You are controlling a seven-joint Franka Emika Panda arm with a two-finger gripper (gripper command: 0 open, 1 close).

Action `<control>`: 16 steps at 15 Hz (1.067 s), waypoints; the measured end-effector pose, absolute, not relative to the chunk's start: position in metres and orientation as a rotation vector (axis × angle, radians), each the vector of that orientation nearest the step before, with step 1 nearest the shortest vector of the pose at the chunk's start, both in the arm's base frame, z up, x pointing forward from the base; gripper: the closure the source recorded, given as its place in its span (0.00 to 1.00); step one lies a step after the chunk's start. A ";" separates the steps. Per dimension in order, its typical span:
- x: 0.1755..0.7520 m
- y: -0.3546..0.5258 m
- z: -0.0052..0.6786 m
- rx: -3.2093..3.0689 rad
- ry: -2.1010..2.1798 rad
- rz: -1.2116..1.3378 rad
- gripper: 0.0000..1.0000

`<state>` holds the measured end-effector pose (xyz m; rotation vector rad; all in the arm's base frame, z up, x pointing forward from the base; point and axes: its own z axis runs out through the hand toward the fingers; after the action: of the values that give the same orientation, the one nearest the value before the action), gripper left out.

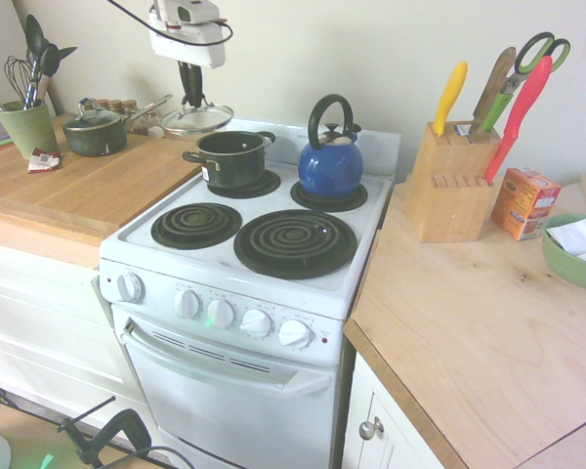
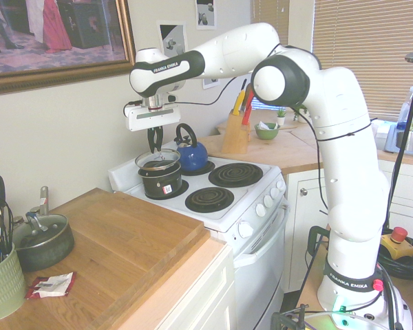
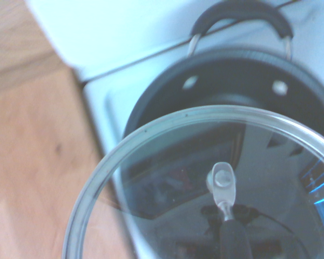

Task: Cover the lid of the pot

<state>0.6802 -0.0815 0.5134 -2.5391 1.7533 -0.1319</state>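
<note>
Glass lid [image 1: 196, 119] hangs level beneath the gripper [image 1: 190, 101], whose fingers are clenched on its centre knob. In the first exterior view it sits in the air up and left of the pot [image 1: 231, 157], near the wall; the second exterior view shows the lid [image 2: 157, 161] just above the pot [image 2: 161, 181], not resting on it. Pot stands on the stove's [image 1: 371, 230] back-left burner, beside a blue kettle [image 1: 329, 166]. Wrist view: lid [image 3: 151, 162] overlaps the pot's rim [image 3: 237, 59] only partly.

A clear round glass lid [image 1: 196, 119] with a silvery metal rim, a small black metal pot [image 1: 231, 158] bearing a white label, a glossy blue kettle [image 1: 329, 166] with black handle, a white enamel stove [image 1: 239, 293] with black spiral coils, a honey-brown wooden tabletop [image 1: 78, 186].
</note>
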 end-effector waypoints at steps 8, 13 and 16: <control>0.722 -0.102 0.486 -2.532 1.781 -0.096 1.00; 0.726 -0.113 0.467 -2.538 1.794 -0.064 1.00; 0.728 -0.114 0.461 -2.538 1.796 -0.064 1.00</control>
<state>0.7276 -0.1139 0.4606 -2.5384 1.7958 -0.0636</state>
